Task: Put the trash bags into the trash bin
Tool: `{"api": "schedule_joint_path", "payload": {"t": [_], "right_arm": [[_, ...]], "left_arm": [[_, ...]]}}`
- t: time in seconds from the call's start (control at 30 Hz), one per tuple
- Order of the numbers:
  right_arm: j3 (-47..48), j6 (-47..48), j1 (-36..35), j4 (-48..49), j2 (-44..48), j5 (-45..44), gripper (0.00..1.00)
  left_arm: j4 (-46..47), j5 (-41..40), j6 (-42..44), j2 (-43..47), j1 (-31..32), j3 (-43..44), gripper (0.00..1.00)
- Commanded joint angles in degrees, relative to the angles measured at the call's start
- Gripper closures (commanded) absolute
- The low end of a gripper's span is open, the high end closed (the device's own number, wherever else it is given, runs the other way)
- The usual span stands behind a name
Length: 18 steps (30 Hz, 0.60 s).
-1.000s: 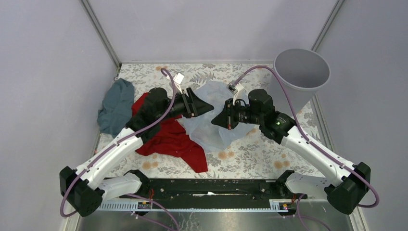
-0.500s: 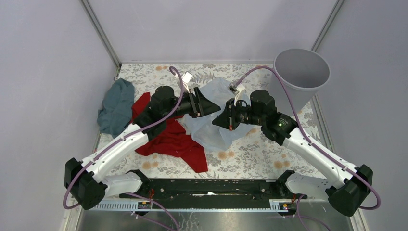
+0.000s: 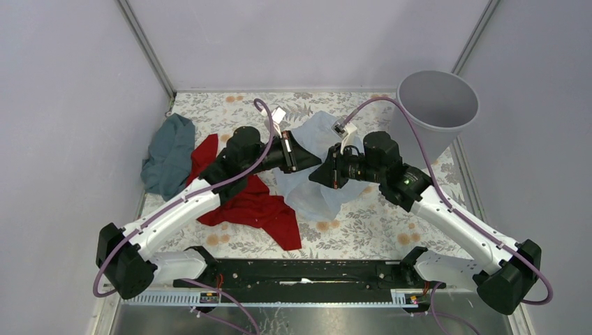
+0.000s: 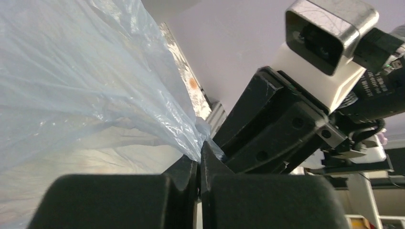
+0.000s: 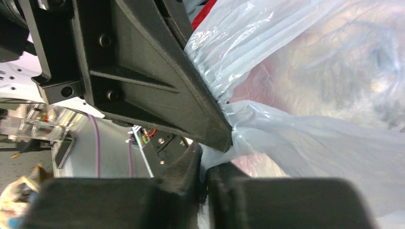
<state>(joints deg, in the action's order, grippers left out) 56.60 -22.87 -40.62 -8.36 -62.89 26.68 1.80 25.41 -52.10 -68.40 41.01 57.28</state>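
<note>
Pinching trash bag (image 4: 76, 81) (jaws closed): left gripper (image 4: 199, 151), right gripper (image 5: 204, 164).

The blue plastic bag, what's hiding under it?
The flowery table shows faintly through the bag. The left claw and right claw pinch its edge. Whether the red cloth reaches underneath is hidden.

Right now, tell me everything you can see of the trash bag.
The trash bag is thin, translucent pale blue film, wrinkly and glossy. It is bunched into pleats where the left gripper and right gripper are shut on one gathered edge, tips almost meeting. The rest hangs loosely over the floral table, beside the red cloth and outside the trash bin.
</note>
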Motion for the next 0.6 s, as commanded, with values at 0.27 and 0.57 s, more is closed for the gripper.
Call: {"api": "schedule_joint_path", "payload": {"t": [0.27, 0.57], "right_arm": [[3.81, 4.85, -0.34, -20.28, 8.64, -27.92, 0.11], [13.90, 8.75, -0.27, -28.92, 8.83, -70.71, 0.08]], "left_arm": [[-15.31, -29.58, 12.17, 13.73, 0.28, 1.39, 1.00], [-20.45, -31.44, 18.25, 19.16, 0.28, -0.43, 1.00]]}}
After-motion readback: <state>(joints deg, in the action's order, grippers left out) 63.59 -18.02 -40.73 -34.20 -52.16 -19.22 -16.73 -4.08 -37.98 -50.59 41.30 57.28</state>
